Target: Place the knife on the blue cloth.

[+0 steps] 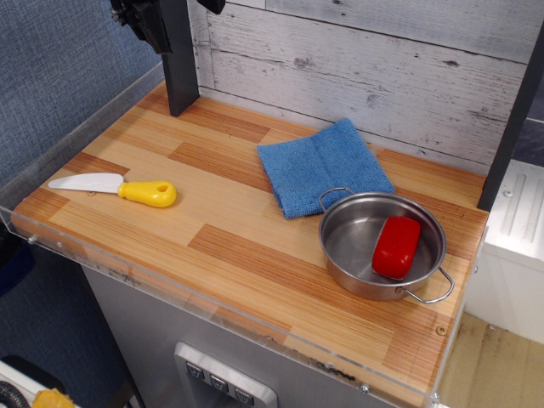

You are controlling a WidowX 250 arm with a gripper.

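The knife [115, 188], with a white rounded blade and a chunky yellow handle, lies flat on the wooden tabletop at the left, blade pointing left. The blue cloth [323, 166] lies folded at the back middle of the table, well to the right of the knife. My gripper [146, 19] is only partly in view at the top left corner, high above the table and behind the knife. Its fingers are cut off by the frame edge, but it is open.
A steel pan [344, 234] with two wire handles stands at the right front of the cloth, touching its corner, and holds a red block [396, 247]. A dark post [177, 59] stands at the back left. A clear low rim [51, 242] runs along the table's edges.
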